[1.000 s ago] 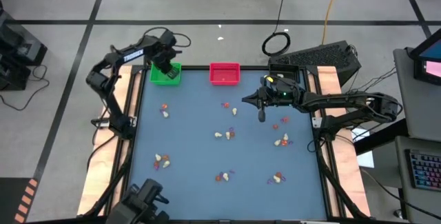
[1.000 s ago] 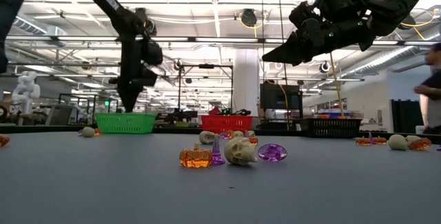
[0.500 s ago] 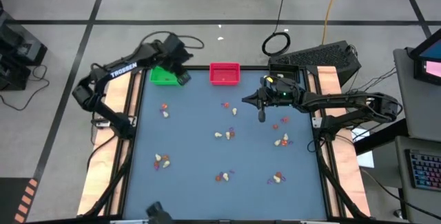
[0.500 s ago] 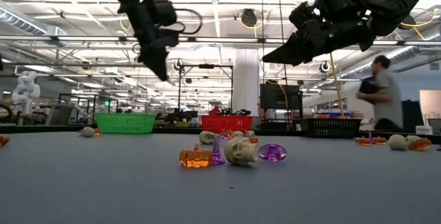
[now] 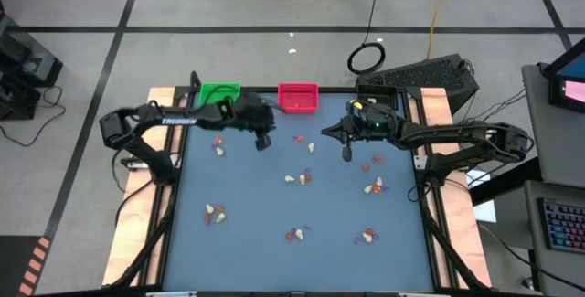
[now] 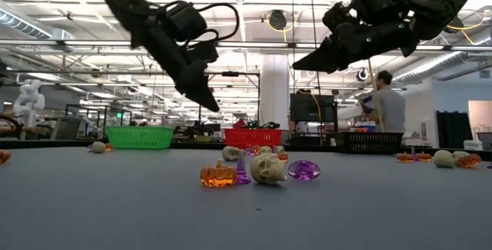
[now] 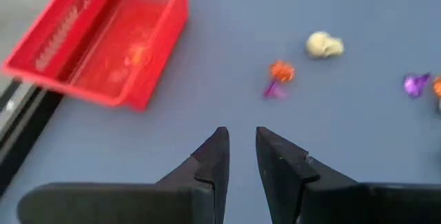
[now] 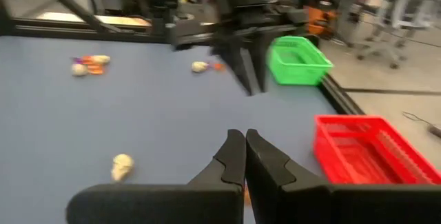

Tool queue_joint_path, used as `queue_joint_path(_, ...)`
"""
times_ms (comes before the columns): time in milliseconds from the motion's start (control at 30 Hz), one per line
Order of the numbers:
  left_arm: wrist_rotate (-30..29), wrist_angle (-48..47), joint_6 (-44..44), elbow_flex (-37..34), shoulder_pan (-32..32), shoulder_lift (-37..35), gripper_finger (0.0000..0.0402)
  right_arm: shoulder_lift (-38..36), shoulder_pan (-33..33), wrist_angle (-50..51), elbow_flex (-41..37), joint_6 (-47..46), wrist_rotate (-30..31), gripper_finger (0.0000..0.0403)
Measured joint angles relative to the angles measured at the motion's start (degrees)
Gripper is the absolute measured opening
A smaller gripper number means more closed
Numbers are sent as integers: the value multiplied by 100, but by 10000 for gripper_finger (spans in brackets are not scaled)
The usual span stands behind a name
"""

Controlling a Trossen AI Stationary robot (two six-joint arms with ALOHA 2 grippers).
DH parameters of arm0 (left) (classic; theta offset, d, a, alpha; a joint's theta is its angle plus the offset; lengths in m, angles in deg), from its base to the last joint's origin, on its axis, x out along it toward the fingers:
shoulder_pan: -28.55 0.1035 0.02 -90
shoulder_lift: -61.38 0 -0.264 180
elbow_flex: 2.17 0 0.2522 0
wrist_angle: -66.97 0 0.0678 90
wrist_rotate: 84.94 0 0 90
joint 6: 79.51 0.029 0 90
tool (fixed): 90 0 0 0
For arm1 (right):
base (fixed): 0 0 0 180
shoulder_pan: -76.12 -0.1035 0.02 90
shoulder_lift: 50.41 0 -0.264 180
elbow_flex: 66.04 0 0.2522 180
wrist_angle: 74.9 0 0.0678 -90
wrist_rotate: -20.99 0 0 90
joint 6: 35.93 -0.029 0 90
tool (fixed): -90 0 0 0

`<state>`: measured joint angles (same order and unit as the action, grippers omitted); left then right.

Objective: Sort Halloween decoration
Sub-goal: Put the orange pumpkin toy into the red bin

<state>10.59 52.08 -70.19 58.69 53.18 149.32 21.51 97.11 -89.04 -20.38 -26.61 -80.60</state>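
The Halloween decoration lies scattered over the blue table (image 5: 247, 196) as tiny cream skulls, orange pumpkins and purple pieces, such as a group (image 5: 297, 178) at the middle and a pair (image 5: 218, 143) at the left. My left gripper (image 5: 265, 142) hangs in the air right of the green tray (image 5: 219, 94) and slants down; its fingers (image 7: 241, 138) stand slightly open with nothing between them. Ahead of it lie a skull (image 7: 324, 45) and an orange piece (image 7: 281, 70). My right gripper (image 5: 324, 132) is shut and hangs above the table's far right part, holding nothing.
The red tray (image 5: 298, 97) stands at the middle of the far edge, with an orange piece (image 7: 140, 55) inside. A black tray (image 6: 365, 141) stands farther right. More trinkets lie near the front edge (image 5: 294, 235) and at the right (image 5: 373, 187). A person (image 6: 388, 108) stands in the room behind.
My left gripper has left its place above the green tray and swung toward the table's right and near side, out over the blue surface. It has tipped from pointing straight down to slanting down. In the room behind, a person has walked toward the left.
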Motion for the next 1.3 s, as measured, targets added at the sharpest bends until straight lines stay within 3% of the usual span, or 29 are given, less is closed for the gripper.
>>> queue_joint_path(67, 110, 770, 0, -356, -139, 0, 81, 13, -44, 34, 0, -6, 273, 0)
queue_joint_path(367, 184, 3185, -148, -1552, -418, 0, 81, 202, -566, 252, 158, -325, 307, 0)
queue_joint_path(767, 182, 4071, 2, -1978, -367, 0, 81, 576, -1787, 1143, 157, -1862, 1574, 7)
queue_joint_path(1033, 180, 4123, 11, -1978, -362, 0, 81, 1010, -2452, 1123, 157, -2495, 1788, 84)
queue_joint_path(1300, 180, 4138, 11, -1978, -362, 0, 81, 1791, -2635, 450, 163, -2624, 2229, 171)
